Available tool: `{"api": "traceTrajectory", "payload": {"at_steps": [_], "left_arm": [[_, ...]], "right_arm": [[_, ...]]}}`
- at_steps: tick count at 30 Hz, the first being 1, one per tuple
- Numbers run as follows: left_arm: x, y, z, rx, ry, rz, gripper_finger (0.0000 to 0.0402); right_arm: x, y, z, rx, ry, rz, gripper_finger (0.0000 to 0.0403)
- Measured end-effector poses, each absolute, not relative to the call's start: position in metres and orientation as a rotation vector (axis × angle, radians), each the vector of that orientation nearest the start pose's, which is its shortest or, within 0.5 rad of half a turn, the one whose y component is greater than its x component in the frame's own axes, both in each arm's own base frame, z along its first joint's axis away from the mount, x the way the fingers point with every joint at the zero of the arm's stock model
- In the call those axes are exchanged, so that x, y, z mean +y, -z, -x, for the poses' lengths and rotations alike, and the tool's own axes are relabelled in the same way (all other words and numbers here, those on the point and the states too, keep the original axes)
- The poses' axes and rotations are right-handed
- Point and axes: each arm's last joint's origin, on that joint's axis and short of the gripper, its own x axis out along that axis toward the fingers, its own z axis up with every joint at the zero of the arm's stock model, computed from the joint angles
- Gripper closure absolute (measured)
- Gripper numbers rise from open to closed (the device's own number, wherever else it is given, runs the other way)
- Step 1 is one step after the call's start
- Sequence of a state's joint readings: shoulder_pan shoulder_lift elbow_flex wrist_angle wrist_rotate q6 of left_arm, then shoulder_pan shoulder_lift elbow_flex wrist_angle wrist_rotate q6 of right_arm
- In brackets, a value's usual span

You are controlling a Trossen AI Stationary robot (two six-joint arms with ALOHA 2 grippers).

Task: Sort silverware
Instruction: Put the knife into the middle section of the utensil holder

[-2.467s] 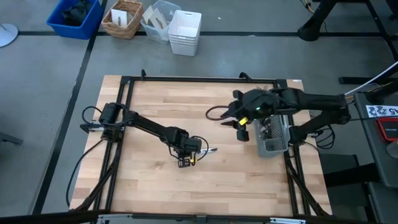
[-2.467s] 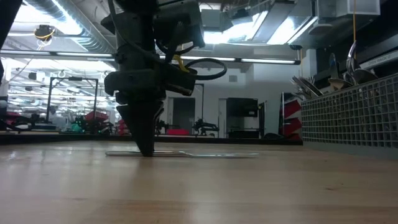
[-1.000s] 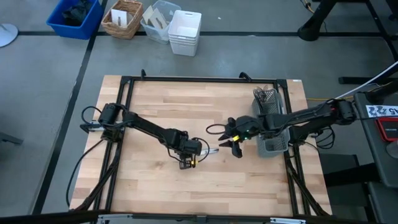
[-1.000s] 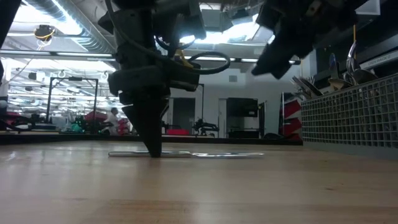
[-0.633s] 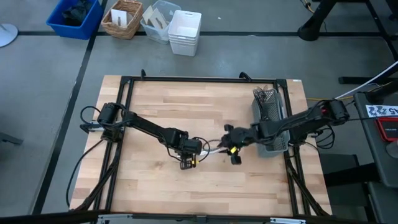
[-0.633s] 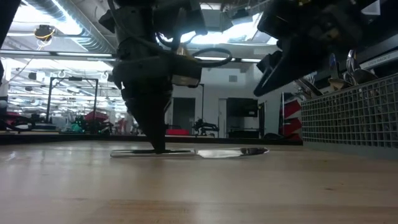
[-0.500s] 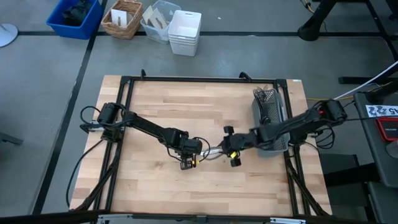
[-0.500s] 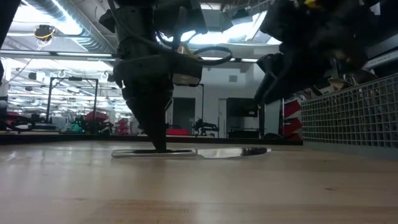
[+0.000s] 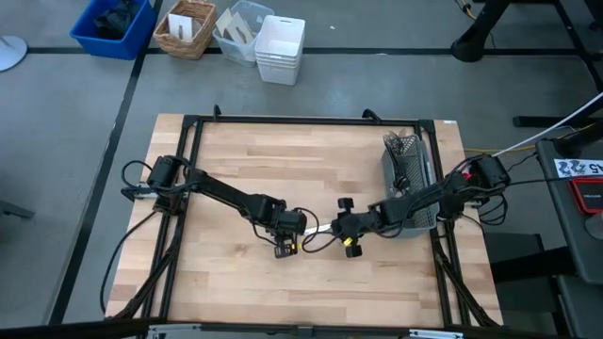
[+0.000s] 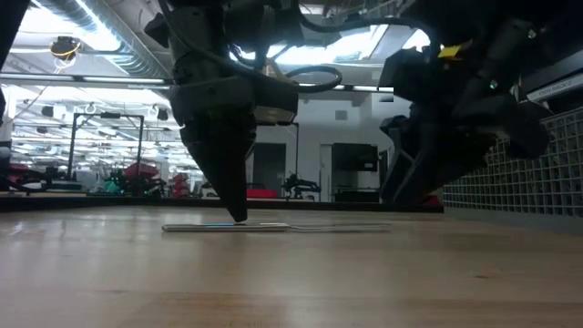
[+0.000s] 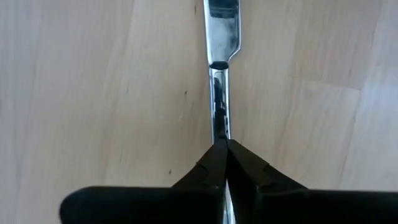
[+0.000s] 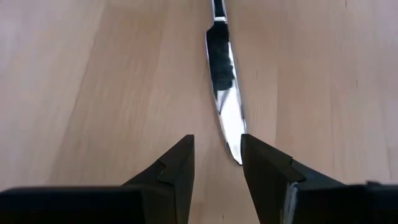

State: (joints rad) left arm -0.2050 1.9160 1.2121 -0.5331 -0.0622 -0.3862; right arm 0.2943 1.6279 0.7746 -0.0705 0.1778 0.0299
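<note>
Both arms are matt black, built of slim jointed segments with loose black cables looping beside them, a small yellow mark shows near each wrist, and the left gripper (image 9: 285, 247) and right gripper (image 9: 341, 229) each end in two dark, wedge-shaped, tapering fingers (image 12: 171, 171).

One table knife (image 11: 219, 93) lies flat on the wooden tabletop near its centre, a slim, shiny silver-coloured piece with a narrow handle and a broader blade ending in a rounded tip. Its handle points toward the left arm's side and its blade tip (image 12: 231, 148) toward the right arm's side. More silverware (image 9: 403, 155) stands upright in the caddy at the table's right edge.
</note>
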Motion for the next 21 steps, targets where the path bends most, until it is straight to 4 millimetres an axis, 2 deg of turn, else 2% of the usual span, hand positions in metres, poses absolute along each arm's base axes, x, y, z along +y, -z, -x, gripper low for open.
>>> {"api": "traceTrajectory", "payload": {"at_steps": [9, 17, 21], "left_arm": [[-0.073, -0.148, -0.359, 1.227, -0.111, 0.166, 0.0395], [-0.073, -0.148, -0.36, 1.22, -0.103, 0.158, 0.0394], [-0.073, -0.146, -0.361, 1.213, -0.104, 0.158, 0.0394]], "right_arm": [[0.081, -0.145, -0.288, 0.894, -0.075, 0.246, 0.027], [0.081, -0.122, -0.294, 0.949, -0.042, 0.312, 0.027], [0.081, -0.119, -0.298, 0.946, 0.02, 0.355, 0.027]]}}
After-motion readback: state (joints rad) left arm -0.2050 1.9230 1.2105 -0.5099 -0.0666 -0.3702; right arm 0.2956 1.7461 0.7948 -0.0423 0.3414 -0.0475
